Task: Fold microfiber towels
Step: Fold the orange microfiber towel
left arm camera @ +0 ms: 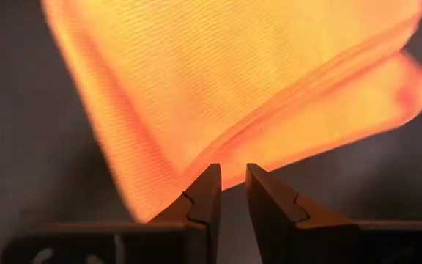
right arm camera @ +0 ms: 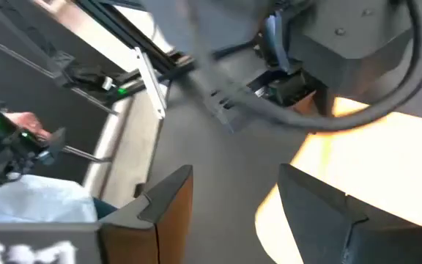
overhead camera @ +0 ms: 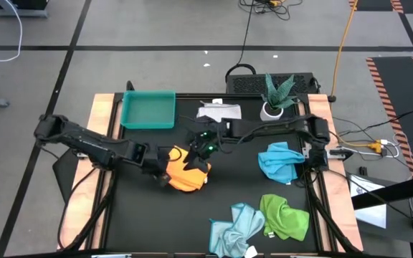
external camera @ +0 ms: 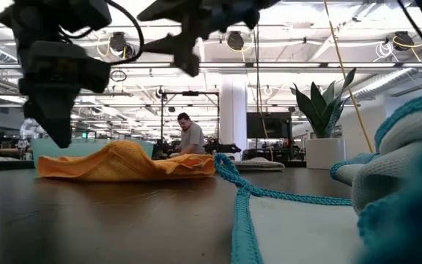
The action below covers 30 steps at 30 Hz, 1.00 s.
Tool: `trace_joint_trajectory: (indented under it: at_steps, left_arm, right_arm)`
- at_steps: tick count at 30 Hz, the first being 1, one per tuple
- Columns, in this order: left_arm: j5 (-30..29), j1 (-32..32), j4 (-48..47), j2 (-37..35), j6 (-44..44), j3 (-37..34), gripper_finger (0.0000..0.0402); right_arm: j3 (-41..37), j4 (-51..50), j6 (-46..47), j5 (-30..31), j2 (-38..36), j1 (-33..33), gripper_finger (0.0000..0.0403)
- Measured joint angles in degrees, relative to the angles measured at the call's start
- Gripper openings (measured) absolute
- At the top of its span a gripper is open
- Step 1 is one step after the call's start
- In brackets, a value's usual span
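From above, the soft yellow-orange microfiber towel (overhead camera: 187, 174) lies partly folded near the middle of the dark worktop (overhead camera: 142, 222). The left end effector (overhead camera: 162, 172) is at its near-left edge; the right end effector (overhead camera: 205, 147) hangs high above its far side. The white-grey folded towel (overhead camera: 219, 112) lies at the back beside the rigid teal rectangular tray (overhead camera: 148, 110), the bright blue crumpled towel (overhead camera: 278, 162) to the right, and the pale blue towel (overhead camera: 236, 228) and green towel (overhead camera: 286, 217) bunch together at the front. A potted plant (overhead camera: 278, 97) stands at the back right.

At worktop level, the orange towel (external camera: 127, 162) shows as a low, layered mound, with both arms dark above it.

The left wrist camera shows its fingers (left arm camera: 204, 199) nearly together with a thin gap, right at the towel's (left arm camera: 226, 95) corner; whether they pinch cloth I cannot tell.

The right wrist camera shows its fingers (right arm camera: 171, 198) standing apart over bare worktop, the orange cloth (right arm camera: 376, 172) beside one of them, nothing gripped.

The step in hand looks like a fold of the orange towel just laid down. Next comes squaring the layers or another fold, which calls for a clean grip on one free edge.
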Motion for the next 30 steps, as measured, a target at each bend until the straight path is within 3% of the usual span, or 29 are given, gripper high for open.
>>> trace_joint_trajectory:
  at_steps: [3, 10, 22, 30]
  left_arm:
    - [3.38, 2.95, 1.47, 0.0, -2.08, -0.51, 0.0067]
    - [3.59, 6.74, 0.14, -0.02, -3.97, -0.53, 0.0067]
    - [2.77, 6.35, -5.03, 0.33, -6.48, -0.53, 0.0067]
    - [2.39, 6.35, -2.76, 3.27, -4.86, -0.55, 0.0067]
  right_arm:
    - [0.0, -2.86, -1.0, 1.74, -2.11, 0.29, 0.0192]
    - [0.0, -5.79, -3.16, 2.98, -4.77, 0.84, 0.0192]
    - [-0.02, -10.88, -4.9, 3.0, -4.85, 1.12, 0.0192]
    - [-2.79, -14.53, -3.88, 6.01, -4.89, 1.85, 0.0192]
